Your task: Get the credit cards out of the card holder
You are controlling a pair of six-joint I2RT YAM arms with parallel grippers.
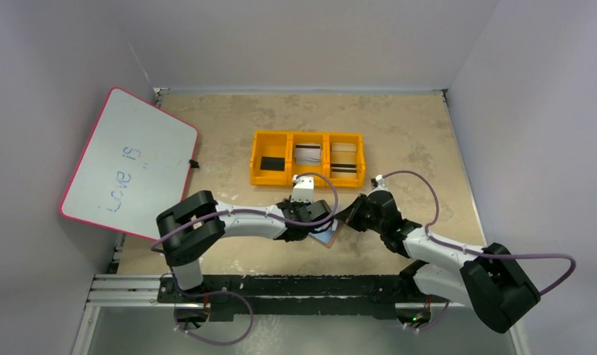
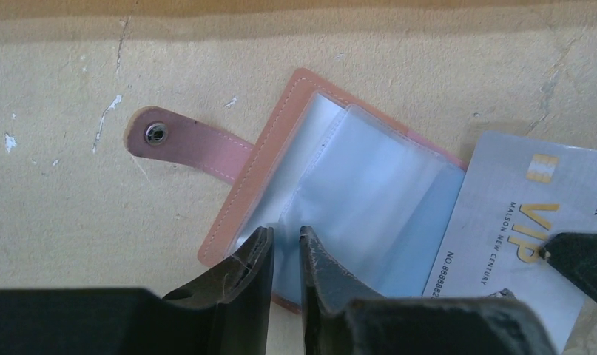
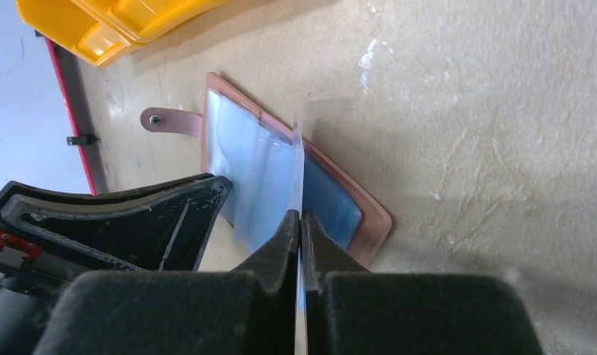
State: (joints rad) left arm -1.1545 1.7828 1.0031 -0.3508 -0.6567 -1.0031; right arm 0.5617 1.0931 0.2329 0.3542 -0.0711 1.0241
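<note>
One salmon-pink leather card holder (image 2: 260,151) lies on the single sandy table (image 1: 413,133). One pale blue-grey plastic card (image 2: 502,214) shows outside it; any cards inside its clear sleeves cannot be counted. Far: one orange plastic tray (image 1: 308,134) with three compartments. Left: one red-edged whiteboard (image 1: 129,163). Two black-and-white robot arms, each with one claw: left claw (image 2: 284,238), right claw (image 3: 300,220).

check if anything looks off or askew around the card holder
The card holder lies open with its clear sleeves puffed up unevenly; one credit card sits askew at its edge, pinched in the right claw. The table is chipped and scuffed.
</note>
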